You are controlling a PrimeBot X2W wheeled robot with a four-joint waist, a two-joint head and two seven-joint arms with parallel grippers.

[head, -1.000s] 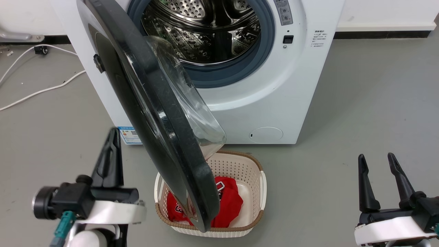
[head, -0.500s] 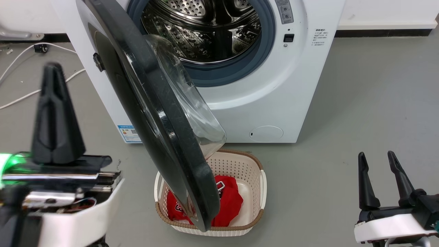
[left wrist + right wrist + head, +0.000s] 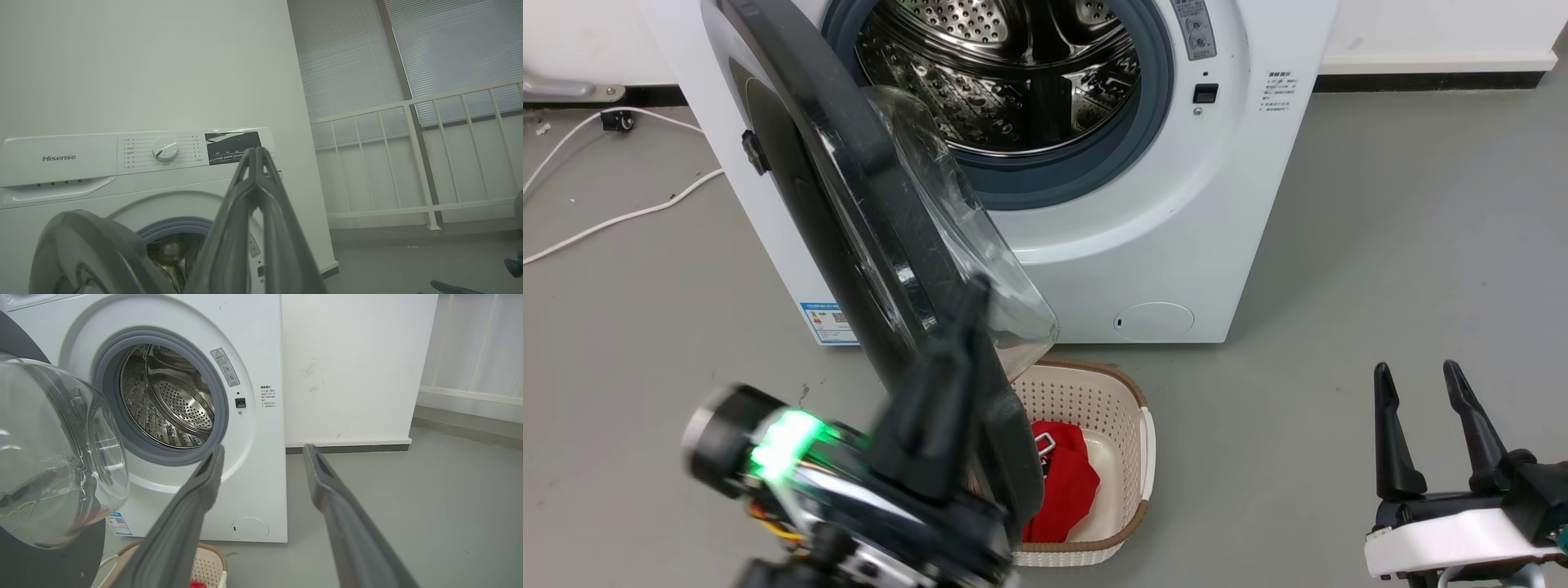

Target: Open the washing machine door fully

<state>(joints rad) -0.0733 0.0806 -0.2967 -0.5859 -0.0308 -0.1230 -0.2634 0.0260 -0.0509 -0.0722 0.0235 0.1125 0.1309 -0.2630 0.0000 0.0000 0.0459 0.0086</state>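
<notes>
Black left gripper (image 3: 974, 306): fingers pressed together, blurred, in front of the door's lower edge; contact unclear.
Right gripper (image 3: 1416, 369): fingers spread, low right, holding nothing.
Basket (image 3: 1147, 437): beneath the door.
Door (image 3: 866, 188): half open, hinged left.
Drum (image 3: 1013, 82): exposed behind.

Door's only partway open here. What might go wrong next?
The left gripper, jaws shut, shows blurred against the door rim. A push there may skid off the glossy edge or strike the glass bowl. The basket sits under the door's lower edge, so that low arm might knock it.
</notes>
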